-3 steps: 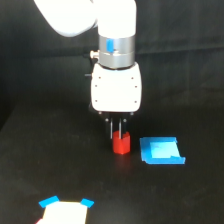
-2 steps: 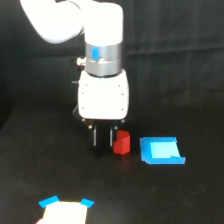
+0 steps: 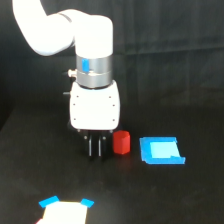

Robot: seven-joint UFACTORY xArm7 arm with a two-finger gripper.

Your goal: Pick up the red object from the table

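In the exterior view, the white arm [image 3: 75, 35] reaches down from the upper left, and its gripper [image 3: 96, 147] points straight down at the black desk [image 3: 190, 195]. The dark fingers [image 3: 91, 146] stand apart, with nothing between them. The red block [image 3: 121, 142] stands upright on the desk just to the right of the fingers, not gripped. Farther right, near the block, lies a flat blue piece [image 3: 161, 150]. A white and blue item [image 3: 65, 209] sits at the near edge.

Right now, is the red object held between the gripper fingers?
No, the red object stands on the table beside the gripper, toward the exterior view's right.
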